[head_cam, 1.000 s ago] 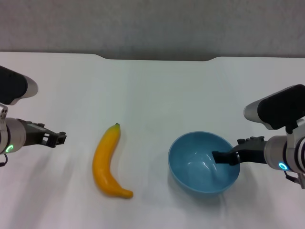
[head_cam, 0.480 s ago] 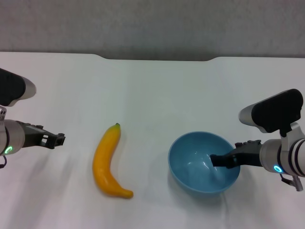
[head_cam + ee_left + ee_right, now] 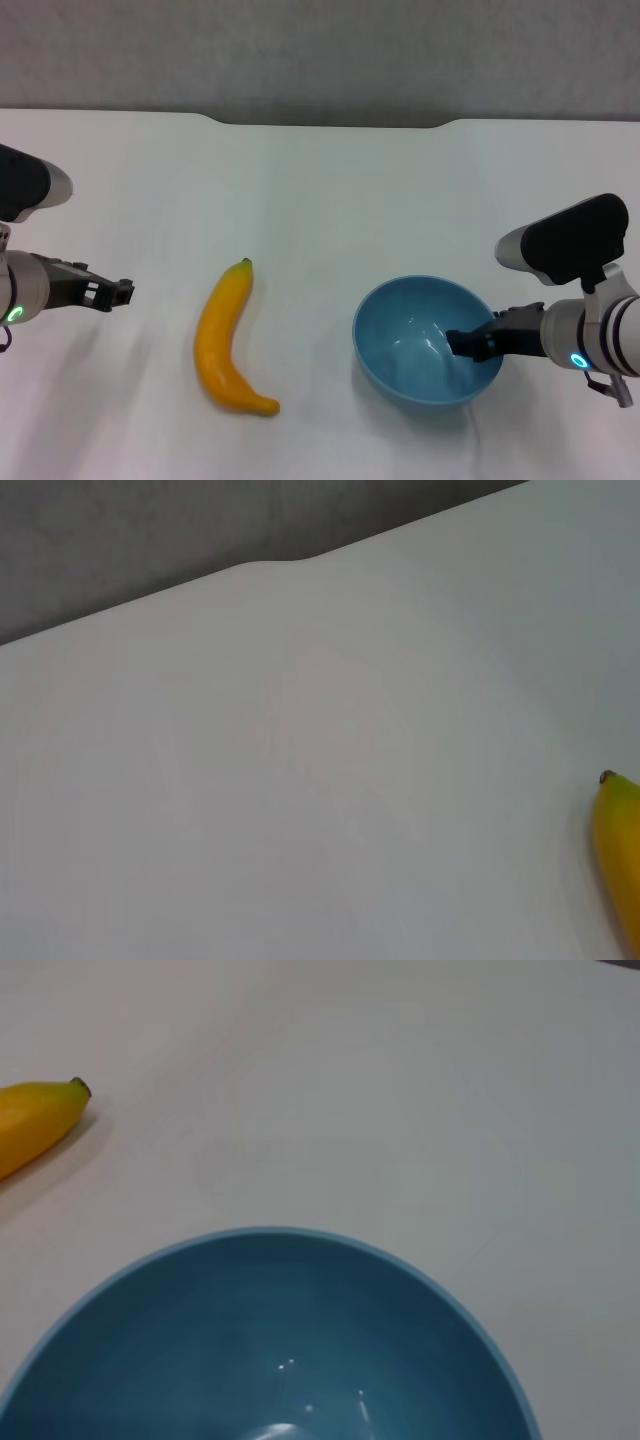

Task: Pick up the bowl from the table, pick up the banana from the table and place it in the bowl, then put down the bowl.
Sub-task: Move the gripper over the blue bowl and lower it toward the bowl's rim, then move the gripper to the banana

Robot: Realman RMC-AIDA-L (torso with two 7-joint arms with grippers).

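- the round, glossy light-blue bowl (image 3: 428,340) is sitting on the large plain white table (image 3: 330,190), near its front edge, not yet lifted by the look of it.
- the right gripper (image 3: 468,343) is reaching over the bowl's right rim, with a dark finger inside the bowl; probably this is set up to pinch the rim for the lift.
- i cannot tell whether its fingers are apart or clamped on the rim, since the outer finger is hidden.
- the curved yellow-orange banana (image 3: 228,339) is lying flat to the left of the bowl, well apart from it, dark stem tip pointing to the far edge.
- the left gripper (image 3: 115,292) is hanging farther left of the bowl, beyond the banana and apart from it, likely waiting to take the banana; whether its fingers are apart or together i cannot tell.
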